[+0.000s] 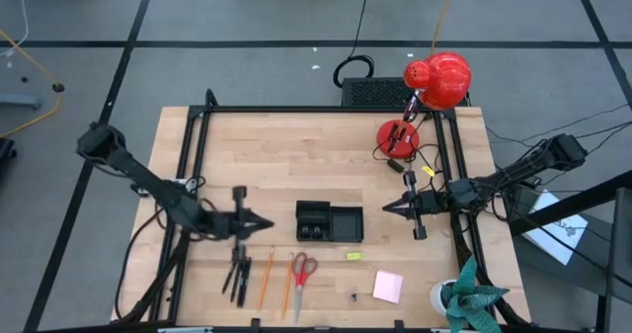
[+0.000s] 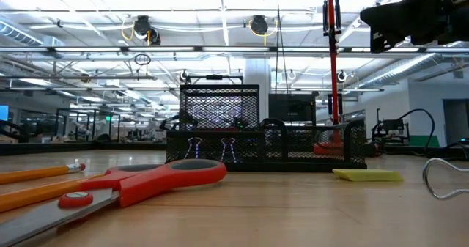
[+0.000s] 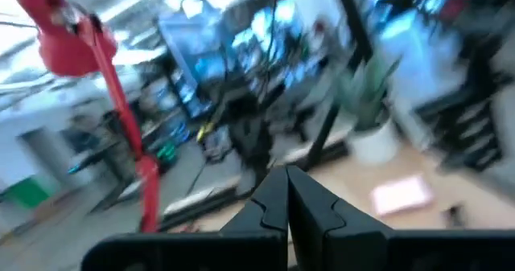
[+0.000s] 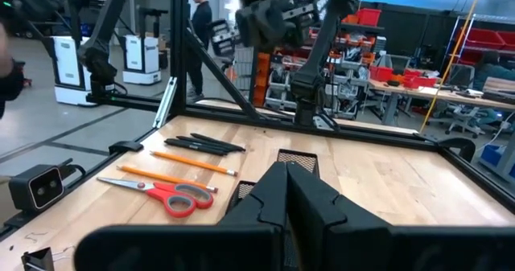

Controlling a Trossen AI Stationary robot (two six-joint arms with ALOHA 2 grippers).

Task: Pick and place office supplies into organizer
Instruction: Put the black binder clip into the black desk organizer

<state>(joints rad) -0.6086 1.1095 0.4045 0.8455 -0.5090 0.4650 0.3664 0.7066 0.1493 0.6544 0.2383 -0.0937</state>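
Right at the middle of the wooden table (image 1: 296,155) sits the organizer (image 1: 329,221), a small black mesh tray with divided compartments; the low view shows binder clips (image 2: 211,149) standing inside its front section. Most of the supplies lie toward the table's front edge. Black pens (image 1: 237,275) lie nearest the front left corner, then two orange pencils (image 1: 267,278) beside them, then the red-handled scissors (image 1: 302,277), with handles toward the organizer and blades toward the front edge. A yellow-green bit (image 1: 354,256) lies just in front of the organizer's right end. A small black clip (image 1: 354,295) rests close to the front edge, and the pink sticky-note pad (image 1: 387,286) lies beside it toward the front right corner.

The left gripper (image 1: 265,224) hovers just left of the organizer, above the pens, its fingers pressed together and holding nothing; the left wrist view shows the two tips (image 3: 287,192) meeting. The right gripper (image 1: 389,207) waits near the table's right edge, pointed at the organizer, its fingers likewise closed on nothing.

A red desk lamp (image 1: 436,79) stands at the back right corner, its round base (image 1: 398,135) on the wood. A potted plant (image 1: 468,301) sits at the front right corner. In the right wrist view a person (image 4: 198,18) stands in the room beyond the table.
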